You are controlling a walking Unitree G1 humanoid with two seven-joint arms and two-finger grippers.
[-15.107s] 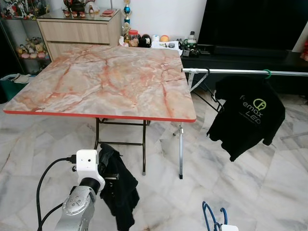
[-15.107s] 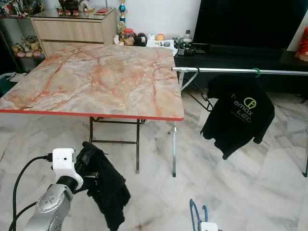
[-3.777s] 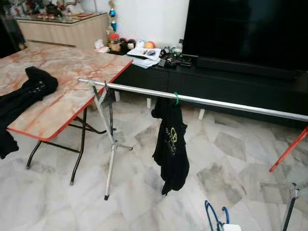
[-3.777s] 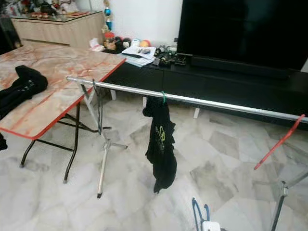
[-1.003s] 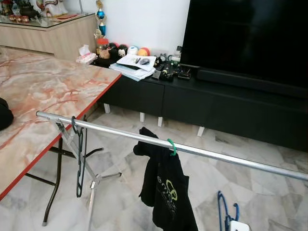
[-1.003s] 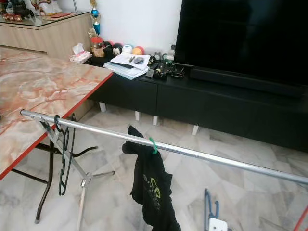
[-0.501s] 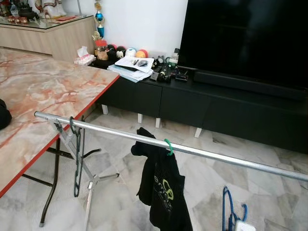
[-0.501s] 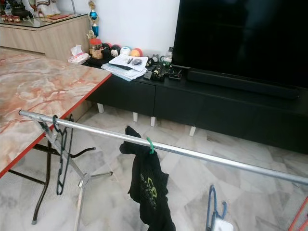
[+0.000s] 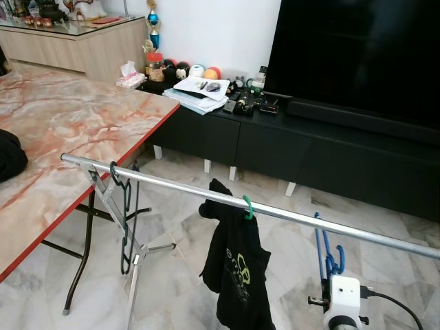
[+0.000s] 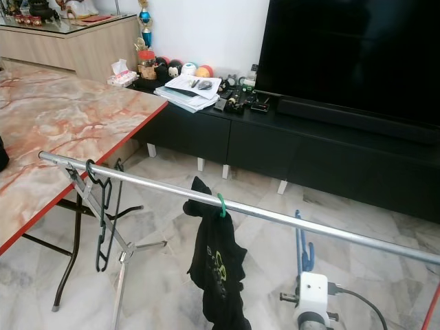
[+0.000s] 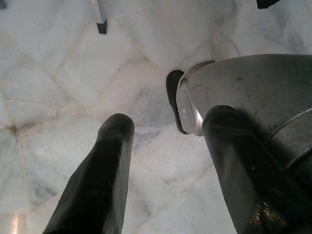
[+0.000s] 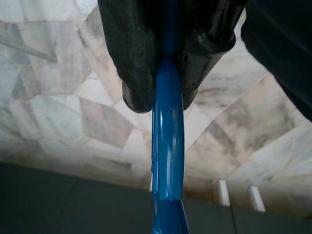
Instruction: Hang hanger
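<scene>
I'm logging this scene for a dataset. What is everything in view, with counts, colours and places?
Rail: one, silver, crossing the foreground.
Blue hanger: one, held just under the rail, right of the T-shirt.
Black T-shirt: one, on a green hook on the rail.
Empty hanger: one, dark, near the rail's left end.
Table: one, marble-look, red edge, left.
Dark garment: one, on the table.
TV: one, black, on a low black cabinet.
Papers: pile, on the cabinet.
Right gripper: jaws shut on the blue hanger.
Left gripper: jaws open, above the floor.

Three hangers: blue hanger [image 9: 328, 255], black hanger [image 9: 126, 218], green hanger [image 9: 247, 207]; one rail [image 9: 344, 229]; one table [image 9: 75, 130].
</scene>
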